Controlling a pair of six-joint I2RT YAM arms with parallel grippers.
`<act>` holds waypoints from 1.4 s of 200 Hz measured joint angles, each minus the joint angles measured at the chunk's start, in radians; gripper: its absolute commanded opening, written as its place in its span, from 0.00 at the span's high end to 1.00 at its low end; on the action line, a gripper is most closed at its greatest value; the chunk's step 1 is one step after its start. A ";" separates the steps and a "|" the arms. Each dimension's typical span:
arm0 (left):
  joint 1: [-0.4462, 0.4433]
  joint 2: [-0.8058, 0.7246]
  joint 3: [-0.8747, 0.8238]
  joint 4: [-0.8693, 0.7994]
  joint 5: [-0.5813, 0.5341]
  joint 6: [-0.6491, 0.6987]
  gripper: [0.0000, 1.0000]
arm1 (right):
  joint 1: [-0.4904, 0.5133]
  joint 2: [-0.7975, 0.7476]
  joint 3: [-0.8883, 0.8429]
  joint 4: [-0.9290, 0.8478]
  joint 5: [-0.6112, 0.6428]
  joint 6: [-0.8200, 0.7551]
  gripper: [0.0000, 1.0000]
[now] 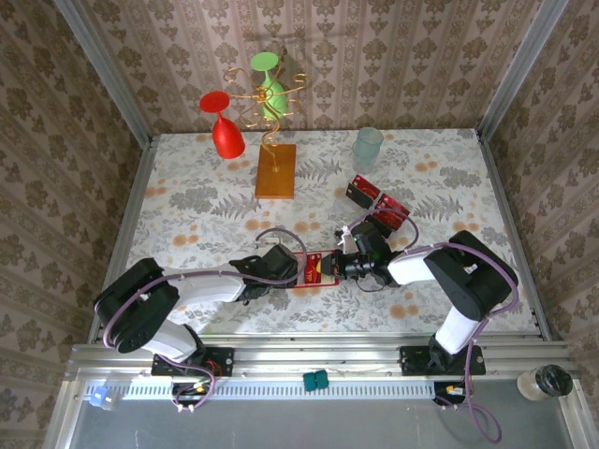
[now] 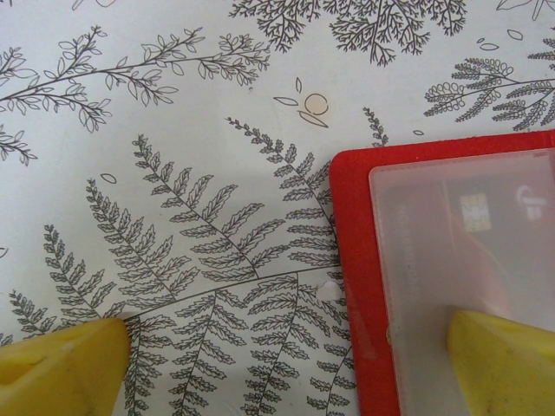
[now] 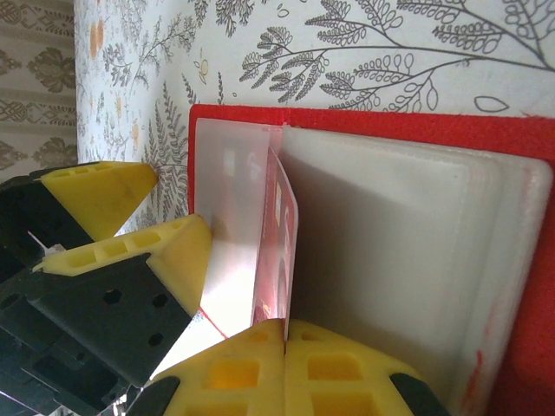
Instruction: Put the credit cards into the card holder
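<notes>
As seen in the top external view, the card holder (image 1: 316, 271) lies open on the desk (image 1: 187, 215) near its front edge. It sits between the left tool (image 1: 285, 267) and the right tool (image 1: 344, 265), which meet it from opposite sides. The loose credit cards (image 1: 379, 201) lie in a stack farther back, behind the right arm. An orange-brown block (image 1: 275, 173) with gold wire and a pale cup (image 1: 368, 145) stand near the rear.

In the left wrist view, the left tool (image 2: 286, 373) is released, its yellow fingers (image 2: 61, 368) spread wide. One finger is over the bare desk (image 2: 173, 104). The other rests on the translucent pocket (image 2: 451, 243) of the card holder (image 2: 351, 260), and a gold chip (image 2: 473, 212) shows dimly through that pocket.

In the right wrist view, the right tool (image 3: 284, 334) is clenched on a single credit card (image 3: 282, 234). The card stands on edge, partly inside the card holder (image 3: 390, 130) (between the translucent flap and the pale pocket stack). The left tool (image 3: 182, 204) is beside it, one finger touching the flap.
</notes>
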 measured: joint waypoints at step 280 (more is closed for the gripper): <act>-0.005 0.000 -0.001 -0.001 -0.007 -0.003 0.05 | 0.000 0.006 0.063 -0.140 -0.013 -0.020 1.00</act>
